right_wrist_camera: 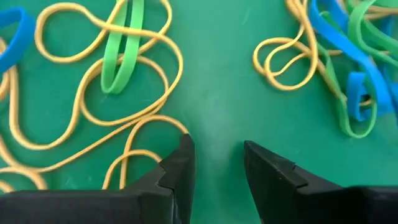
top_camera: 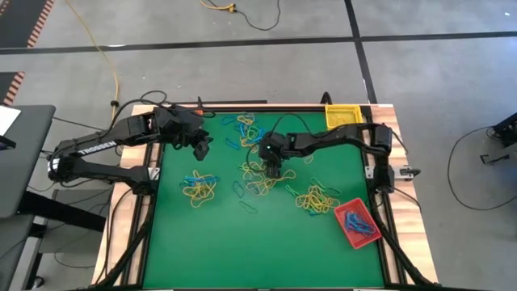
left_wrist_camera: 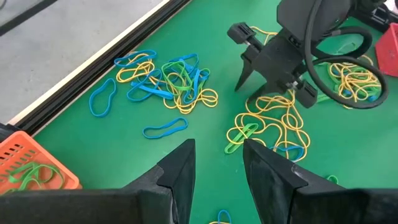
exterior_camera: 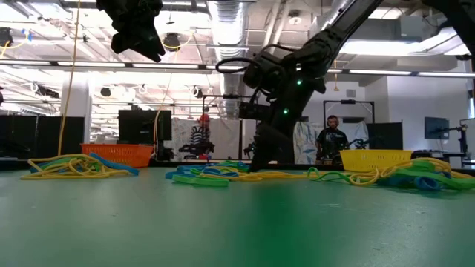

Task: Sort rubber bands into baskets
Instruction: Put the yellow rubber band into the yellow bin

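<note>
- Three baskets sit on our green mat (top_camera: 323, 242): the orange basket (left_wrist_camera: 31, 165) at the far left, the yellow basket (top_camera: 343, 115) at the far right corner, the red basket (top_camera: 356, 223) near the right edge, tilted.
- We see green bands in the orange one and blue bands in the red one; what the yellow one holds we cannot tell.
- Most bands (top_camera: 258, 166) lie loose on the mat in mixed clusters: one at the far middle, one at the centre, a yellow and blue heap at the left, a mostly yellow heap just left of the red basket.
- Our right gripper (top_camera: 273, 170) is down at the central cluster, its tips at the mat.
- From its wrist, the right fingers (right_wrist_camera: 177, 165) stand apart with bare mat in the gap; nothing is grasped. A yellow band (right_wrist_camera: 106, 118) runs to the tip of one finger, whether touching we cannot tell, and a green band (right_wrist_camera: 118, 59) lies just beyond it.
- Our left gripper (top_camera: 201, 146) hangs above the mat at the far left, clear of the bands, between the orange basket and the centre.
- The left fingers (left_wrist_camera: 180, 171) are parted and hold nothing.
- Beyond the table, in the low view, a person (exterior_camera: 332, 141) stands far back in the room.
</note>
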